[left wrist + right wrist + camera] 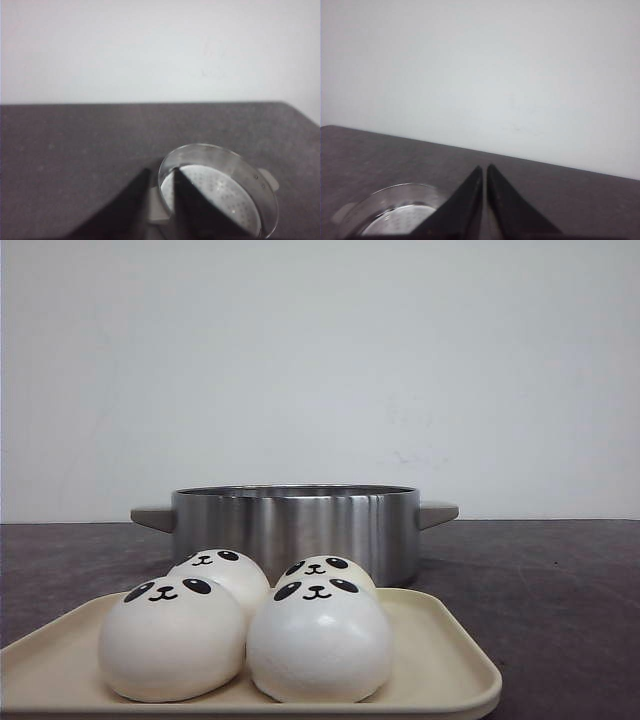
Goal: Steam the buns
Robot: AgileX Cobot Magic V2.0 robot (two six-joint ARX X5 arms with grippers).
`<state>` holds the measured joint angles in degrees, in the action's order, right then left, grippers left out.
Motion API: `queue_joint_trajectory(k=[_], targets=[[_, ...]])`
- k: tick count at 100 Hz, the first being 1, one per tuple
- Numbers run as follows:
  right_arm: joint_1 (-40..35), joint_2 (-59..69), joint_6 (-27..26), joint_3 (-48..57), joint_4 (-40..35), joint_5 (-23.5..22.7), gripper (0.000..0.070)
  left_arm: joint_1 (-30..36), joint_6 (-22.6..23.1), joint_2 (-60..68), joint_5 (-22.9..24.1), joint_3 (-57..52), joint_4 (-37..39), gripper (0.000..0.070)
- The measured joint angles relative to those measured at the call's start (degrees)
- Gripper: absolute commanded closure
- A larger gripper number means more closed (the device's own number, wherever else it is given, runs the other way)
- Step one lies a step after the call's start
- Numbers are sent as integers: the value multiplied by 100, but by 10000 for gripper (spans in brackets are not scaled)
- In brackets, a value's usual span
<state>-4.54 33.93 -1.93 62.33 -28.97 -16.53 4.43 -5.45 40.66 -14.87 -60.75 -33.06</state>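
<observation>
Several white buns with black panda faces sit packed together on a cream tray (455,655) at the front of the table; the nearest two are the left bun (172,640) and the right bun (318,642). Behind them stands a steel pot (295,525) with two grey handles. No gripper shows in the front view. In the left wrist view my left gripper (161,171) hangs slightly open and empty above the pot's (220,192) rim and handle; a perforated steamer plate lies inside. My right gripper (484,168) is shut on nothing, beside the pot (390,215).
The dark table top (560,590) runs back to a plain white wall (320,360). The pot's handles (438,513) stick out on both sides.
</observation>
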Motion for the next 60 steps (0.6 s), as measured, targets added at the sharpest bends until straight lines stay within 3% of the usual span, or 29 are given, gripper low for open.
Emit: queue_joint_trajectory(k=[6, 12, 23, 33, 42, 60], targets=[[0, 63, -116, 0, -4, -249, 243, 44, 9, 299, -2, -304, -138, 100], [0, 151, -330, 0, -13, -505, 8, 107, -22, 461, -11, -431, -164, 85], [-17, 385, -656, 0, -17, -1058, 0, 256, -308, 494, -256, -439, -225, 86], [-205, 662, -756, 0, -17, -1156, 0, 442, -570, 551, -474, -444, -275, 100], [-570, 986, -796, 0, -22, -848, 0, 669, -664, 623, -476, -444, -396, 102], [-1902, 1906, -859, 0, -236, 216, 0, 1102, -739, 688, -437, -444, -461, 102]])
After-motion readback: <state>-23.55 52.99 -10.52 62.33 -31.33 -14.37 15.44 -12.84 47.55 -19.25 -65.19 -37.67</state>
